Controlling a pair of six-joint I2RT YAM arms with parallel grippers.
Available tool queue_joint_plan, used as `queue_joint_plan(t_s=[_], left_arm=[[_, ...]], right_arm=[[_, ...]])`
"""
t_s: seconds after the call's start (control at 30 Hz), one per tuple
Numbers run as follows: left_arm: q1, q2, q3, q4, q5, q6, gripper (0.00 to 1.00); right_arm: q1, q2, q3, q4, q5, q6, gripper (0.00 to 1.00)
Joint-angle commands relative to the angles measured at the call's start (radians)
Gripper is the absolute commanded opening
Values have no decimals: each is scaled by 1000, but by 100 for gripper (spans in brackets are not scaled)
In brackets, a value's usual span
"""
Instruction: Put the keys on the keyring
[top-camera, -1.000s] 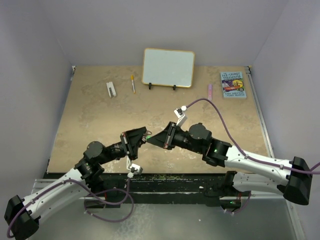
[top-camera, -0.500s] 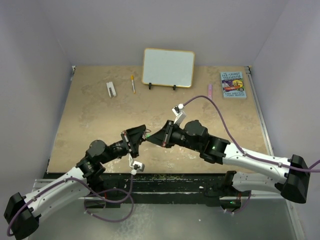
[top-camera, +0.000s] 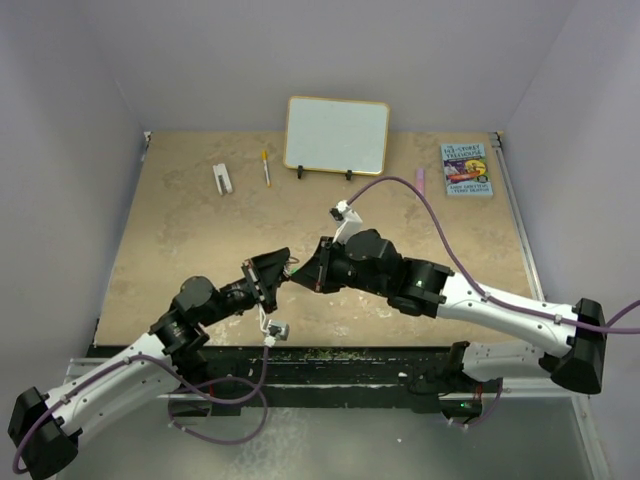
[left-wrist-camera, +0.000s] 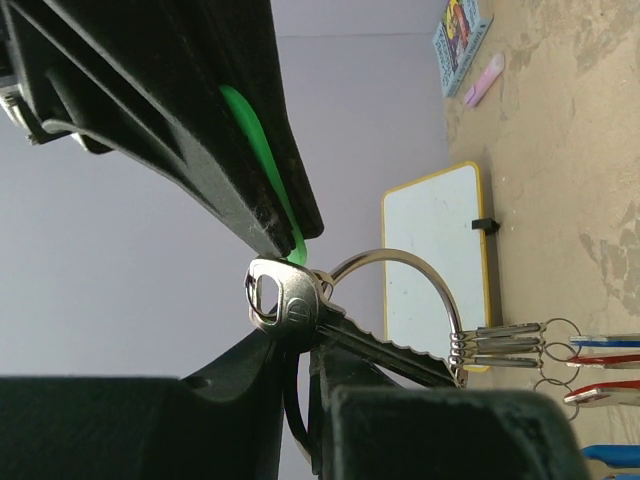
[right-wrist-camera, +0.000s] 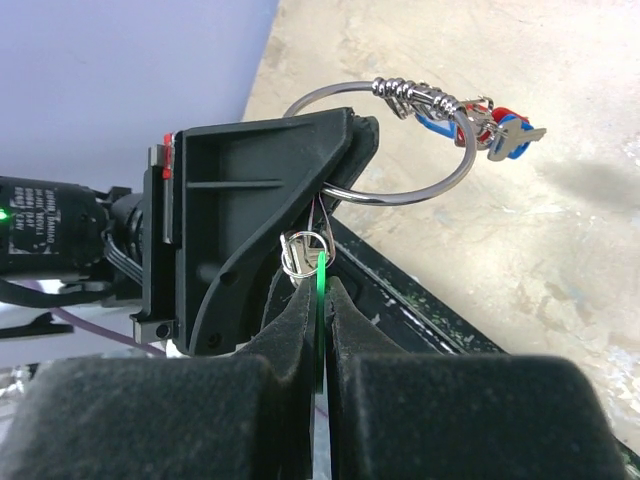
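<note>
Top view, L to R: a small white item (top-camera: 222, 178) and a yellow pen (top-camera: 266, 168) lay upper left of centre on the tan table (top-camera: 170, 250). Lower down, mid-frame, the left gripper (top-camera: 279, 272) pointed right and met the right gripper (top-camera: 304, 276) tip to tip, both held above the table. At top centre stood the white framed board (top-camera: 337, 135). Further R was a pink item (top-camera: 421, 182), then a book (top-camera: 467, 168) at upper right.

Left wrist cam: a green tag (left-wrist-camera: 255, 140) showed upper left, btwn the other arm's black fingers. The silver key (left-wrist-camera: 285, 302) sat centre-left, right at the left fingertips. Those jaws were clamped on the keyring (left-wrist-camera: 392, 252); its wire ran down btwn them and the loop arced out to centre-right. Red and blue tags (left-wrist-camera: 603, 391) hung off it at the right edge.

Right wrist cam: jaws pinched together on the green tag, bottom centre, w/ a small split ring (right-wrist-camera: 305, 250) at its top, just beside the left gripper's black finger. The keyring looped across upper centre.
</note>
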Motion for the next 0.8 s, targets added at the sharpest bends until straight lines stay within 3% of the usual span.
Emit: queue_joint_plan(t_s=[0.0, 0.47, 0.77], left_arm=[[-7, -11, 72, 29, 56, 39, 4], [-8, -14, 125, -114, 69, 55, 4], [-8, -5, 152, -133, 41, 27, 4]], right_arm=[[45, 52, 118, -114, 21, -82, 0], [162, 196, 352, -426, 125, -259, 0], [207, 212, 369, -504, 164, -274, 0]])
